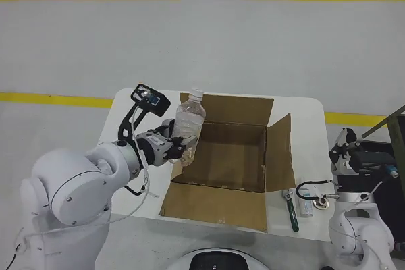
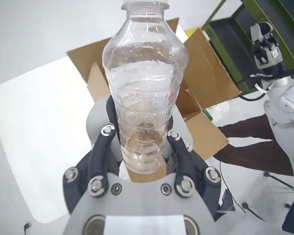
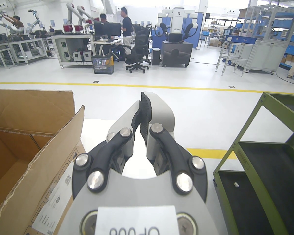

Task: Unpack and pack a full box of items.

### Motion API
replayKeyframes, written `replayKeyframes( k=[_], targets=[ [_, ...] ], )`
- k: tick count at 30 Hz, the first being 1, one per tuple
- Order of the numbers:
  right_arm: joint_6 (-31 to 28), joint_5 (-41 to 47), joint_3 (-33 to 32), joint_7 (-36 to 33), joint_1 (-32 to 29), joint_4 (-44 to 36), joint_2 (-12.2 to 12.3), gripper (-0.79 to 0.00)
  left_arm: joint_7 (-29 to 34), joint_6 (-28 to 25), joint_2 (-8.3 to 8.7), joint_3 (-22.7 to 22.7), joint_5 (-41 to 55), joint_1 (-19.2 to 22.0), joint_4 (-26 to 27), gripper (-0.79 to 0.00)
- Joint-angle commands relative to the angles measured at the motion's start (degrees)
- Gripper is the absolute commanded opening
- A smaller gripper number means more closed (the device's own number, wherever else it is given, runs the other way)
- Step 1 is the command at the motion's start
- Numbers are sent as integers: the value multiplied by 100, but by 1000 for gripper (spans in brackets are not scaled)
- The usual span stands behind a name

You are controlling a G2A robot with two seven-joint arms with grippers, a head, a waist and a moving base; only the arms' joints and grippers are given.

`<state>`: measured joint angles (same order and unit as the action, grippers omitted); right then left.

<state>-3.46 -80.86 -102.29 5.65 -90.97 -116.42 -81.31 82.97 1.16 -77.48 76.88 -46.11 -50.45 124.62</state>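
A clear plastic bottle (image 1: 190, 120) with a white cap is held in the air over the left edge of the open cardboard box (image 1: 229, 158). My left gripper (image 1: 179, 150) is shut on the bottle's lower part; in the left wrist view the bottle (image 2: 143, 94) stands between the black fingers (image 2: 105, 145), with my left gripper (image 2: 143, 145) around its base. My right gripper (image 3: 143, 117) is shut with nothing in it, raised beside the box (image 3: 27, 133) at the table's right end; from above my right gripper (image 1: 344, 145) is off the right side.
A green-handled wrench (image 1: 291, 210), a black cable loop (image 1: 312, 187) and a small round part (image 1: 319, 202) lie on the white table (image 1: 304, 121) right of the box. A green shelf cart (image 3: 259, 162) stands to the right. The box flaps are folded outward.
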Motion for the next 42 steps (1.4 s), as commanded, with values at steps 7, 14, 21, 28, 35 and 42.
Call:
replayKeyframes(
  k=[7,14,21,28,35,42],
  targets=[
    [0,0,0,0,0,0,0,-785,195,401,-52,-850,643,494,-1037,-785],
    [0,0,0,0,0,0,0,-785,195,401,-52,-850,643,494,-1037,-785],
    [0,0,0,0,0,0,0,-785,195,401,-52,-850,643,494,-1037,-785],
    [0,0,0,0,0,0,0,-785,1,319,-79,-1365,670,569,-1463,-785],
    [0,0,0,0,0,0,0,-785,-33,816,-172,-2014,393,1112,-2375,-785],
    [0,0,0,0,0,0,0,-785,259,1680,-243,-2243,235,1531,-3284,-785]
  ],
)
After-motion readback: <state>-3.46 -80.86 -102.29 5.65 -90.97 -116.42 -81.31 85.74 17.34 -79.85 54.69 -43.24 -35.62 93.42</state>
